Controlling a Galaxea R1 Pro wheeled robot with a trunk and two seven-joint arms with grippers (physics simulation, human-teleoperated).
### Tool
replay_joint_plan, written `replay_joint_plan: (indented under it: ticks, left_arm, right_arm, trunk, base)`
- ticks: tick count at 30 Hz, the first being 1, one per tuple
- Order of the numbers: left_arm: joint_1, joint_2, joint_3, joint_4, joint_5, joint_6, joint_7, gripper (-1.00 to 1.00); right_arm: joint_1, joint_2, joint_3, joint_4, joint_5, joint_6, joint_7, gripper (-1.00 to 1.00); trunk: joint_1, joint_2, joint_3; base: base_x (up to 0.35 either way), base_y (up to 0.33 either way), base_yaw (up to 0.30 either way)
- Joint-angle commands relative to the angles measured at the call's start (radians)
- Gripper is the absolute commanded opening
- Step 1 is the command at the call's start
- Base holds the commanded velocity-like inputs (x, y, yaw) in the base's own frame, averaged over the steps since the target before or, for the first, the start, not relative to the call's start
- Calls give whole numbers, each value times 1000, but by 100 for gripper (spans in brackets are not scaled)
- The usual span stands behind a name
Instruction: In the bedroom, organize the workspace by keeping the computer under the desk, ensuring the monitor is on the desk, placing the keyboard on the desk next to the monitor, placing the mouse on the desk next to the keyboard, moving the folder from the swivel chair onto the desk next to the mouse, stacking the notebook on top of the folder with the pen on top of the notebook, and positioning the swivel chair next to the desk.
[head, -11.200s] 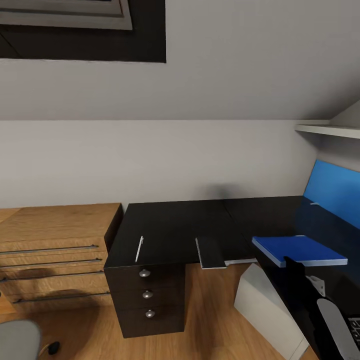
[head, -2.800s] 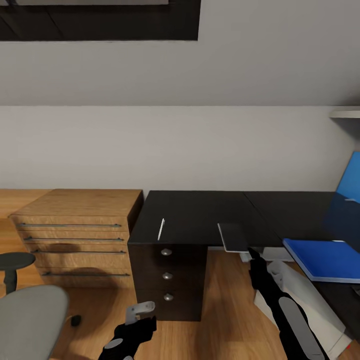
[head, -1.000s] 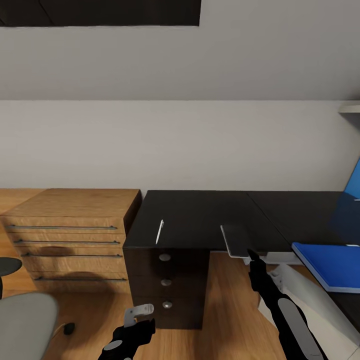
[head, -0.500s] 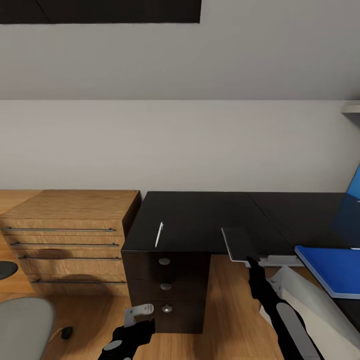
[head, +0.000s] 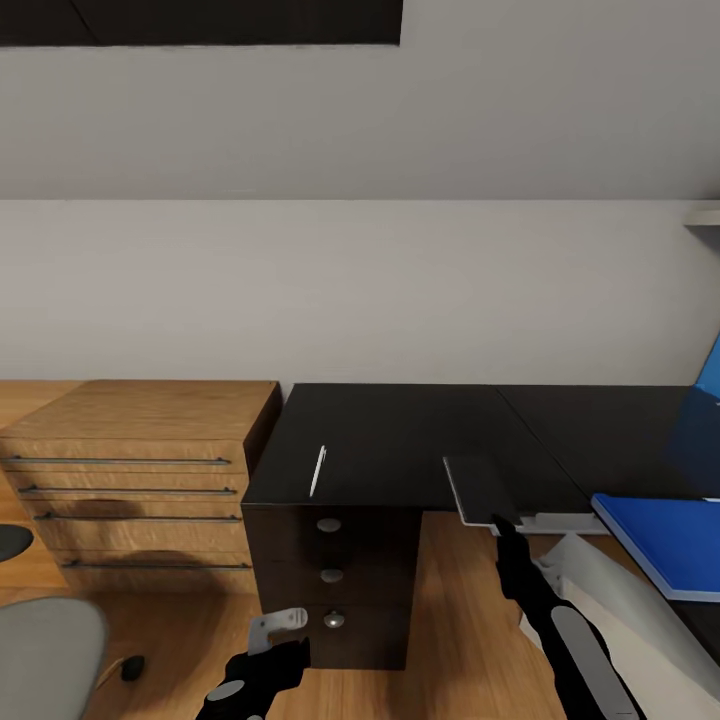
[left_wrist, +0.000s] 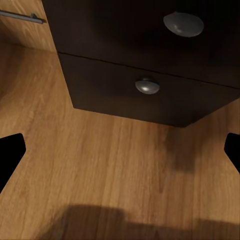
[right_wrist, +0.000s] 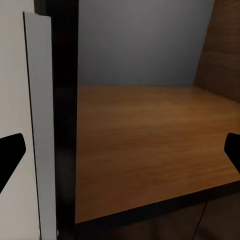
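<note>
We are facing the tabletop (head: 400, 430), both hands open and empty, right hand (head: 503, 528) reaching toward the notebook (head: 478, 490) overhanging at one o'clock, the folder (head: 665, 540) waiting at three.

One black-topped desk (head: 400, 430) carries one white pen (head: 318, 470), one thin grey notebook (head: 478, 490) and one bright blue folder (head: 665, 535). Its drawer block shows three round silver knobs (head: 328, 524). One wooden chest of drawers (head: 140, 470) has four long metal handles (head: 120, 461). One grey swivel chair (head: 45, 655) and two grippers are in view.
</note>
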Motion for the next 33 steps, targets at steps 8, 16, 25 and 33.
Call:
replay_joint_plan:
  ticks: [8, 16, 25, 33]
  left_arm:
    - [-1, 0, -2, -1, 8, 2, 9, 100]
    - [-1, 0, -3, 0, 8, 3, 9, 100]
    - [-1, -2, -3, 6, 7, 3, 9, 100]
    - [-1, -1, -3, 9, 7, 2, 10, 100]
  right_arm:
    - [0, 0, -1, -3, -5, 4, -6, 100]
    - [0, 0, -1, -3, -5, 4, -6, 100]
    - [0, -1, 0, -3, -5, 4, -6, 100]
    - [0, 0, 0, -5, -5, 4, -6, 100]
  trunk:
    - [0, -1, -1]
    - [-19, 34, 15]
    - [-38, 69, 30]
    - [-38, 69, 30]
  base:
    - [1, 0, 0]
    - [0, 0, 0]
    - [0, 0, 0]
    - [5, 2, 0]
